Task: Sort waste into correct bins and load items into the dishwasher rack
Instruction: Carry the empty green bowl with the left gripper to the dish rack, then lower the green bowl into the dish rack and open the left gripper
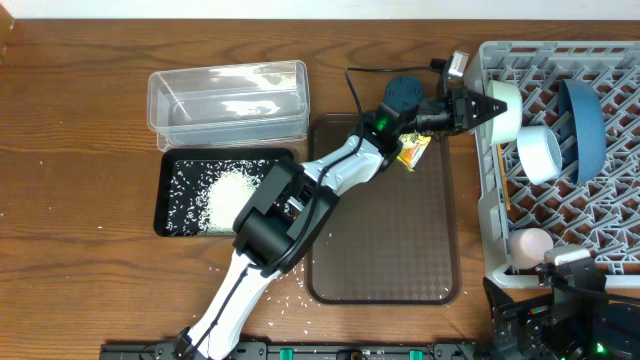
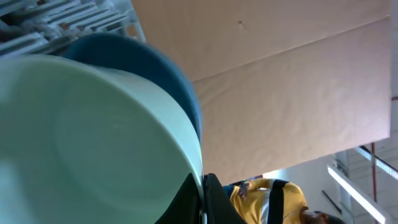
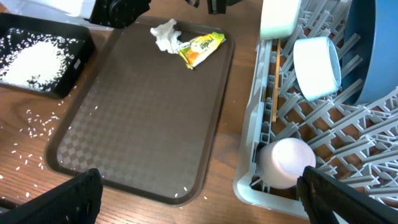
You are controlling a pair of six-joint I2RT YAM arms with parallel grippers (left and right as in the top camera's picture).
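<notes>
While the left gripper (image 1: pixel 491 106) clamps the pale green bowl (image 1: pixel 508 98) at the dishwasher rack's (image 1: pixel 487 205) edge, the blue bowl (image 1: pixel 585 120), white bowl (image 1: pixel 540 155), pink cup (image 1: pixel 530 243) and chopsticks (image 1: pixel 500 175) sit loaded and rice (image 1: pixel 228 190) fills the black tray (image 1: pixel 163 195), but the tissue (image 3: pixel 165 34) and wrapper (image 3: pixel 200 48) lie unsorted on the brown tray (image 3: pixel 143 118).

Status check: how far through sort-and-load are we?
Done: rice mostly in black tray; blue bowl, white bowl, pink cup, chopsticks in rack. In hand: left claw holds green bowl at the rack's edge. Left: tissue and wrapper on brown tray, stray grains on table; clear tub looks empty.
</notes>
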